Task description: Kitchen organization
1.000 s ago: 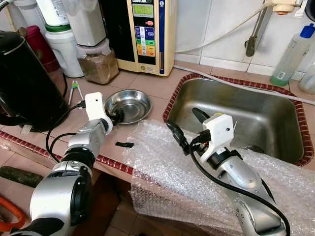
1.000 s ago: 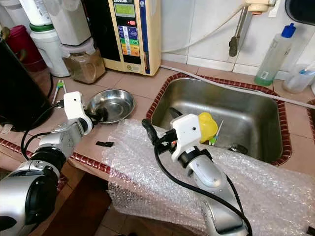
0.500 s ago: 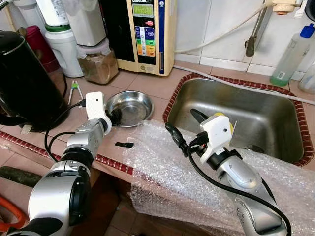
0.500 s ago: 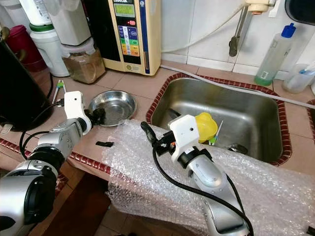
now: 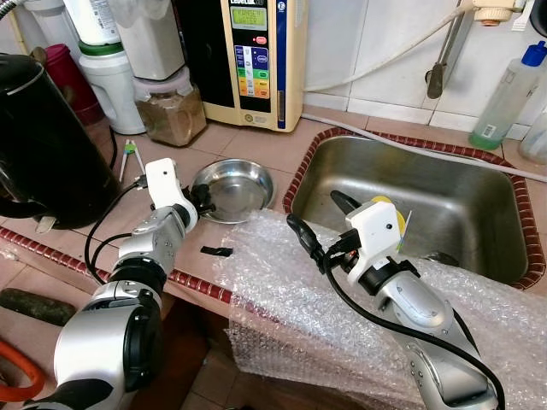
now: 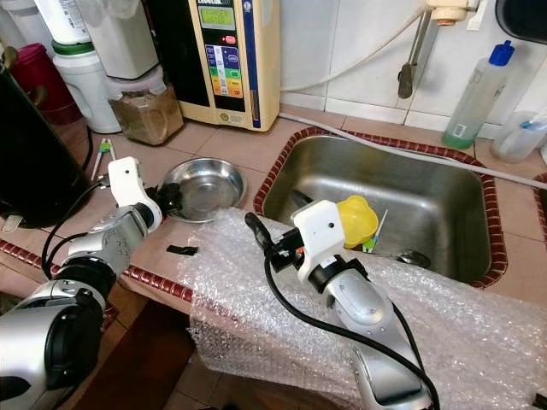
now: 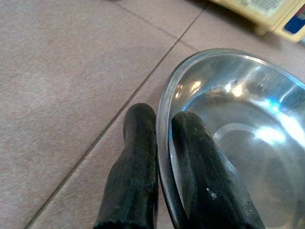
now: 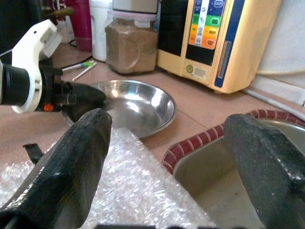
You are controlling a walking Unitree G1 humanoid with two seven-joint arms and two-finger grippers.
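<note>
A shallow steel bowl (image 5: 235,184) sits on the tiled counter, just left of the sink (image 5: 479,248). My left gripper (image 5: 202,198) is shut on the bowl's near-left rim; in the left wrist view its fingers (image 7: 140,143) pinch the bowl (image 7: 238,124) at the edge, one inside and one outside. My right gripper (image 5: 316,213) is open and hovers over a sheet of bubble wrap (image 5: 282,295) at the sink's front-left corner, nothing between its fingers (image 8: 81,157). It faces the bowl (image 8: 136,102).
A black kettle (image 5: 43,145) stands at the far left. A jar of brown powder (image 5: 171,107) and a cream water unit (image 5: 252,60) line the back. A yellow item (image 6: 357,218) lies in the sink. A small black piece (image 5: 215,251) lies near the counter edge.
The bowl has slid a little to the right, toward the sink, with my left gripper holding its rim. The right gripper has barely moved.
</note>
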